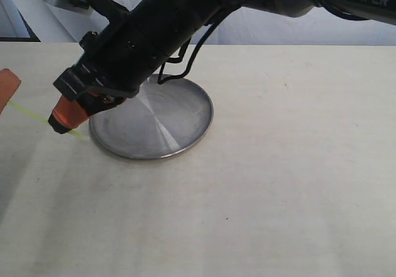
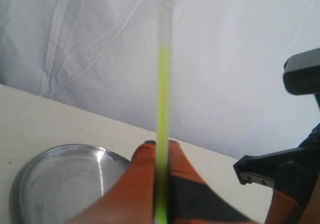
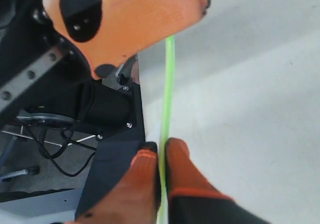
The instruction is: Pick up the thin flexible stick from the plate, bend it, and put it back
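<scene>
Two end effectors are in view, and each is clamped on the same single stick. Seen from its own wrist camera, the right end effector point(image 3: 161, 148) has its two orange fingers pressed together with the thin yellow-green stick point(image 2: 163, 94) pinched between them. The left end effector point(image 2: 159, 149) shows the same hold: two orange fingers closed tight on the stick. Beyond them the stick turns from green to a pale, almost clear end in front of the one white cloth backdrop point(image 2: 235, 59).

In the exterior view the right arm reaches across from the upper right to the left side, so its end effector sits just beside the left rim of the one round metal plate point(image 1: 162, 123). The left end effector appears only as an orange tip at that view's left edge. The stick spans the gap between the two, held over the pale worktop point(image 1: 278, 196) to the left of the plate and off it. A short length pokes out past the right end effector toward the plate's rim. Between the grips the stick looks close to straight.
</scene>
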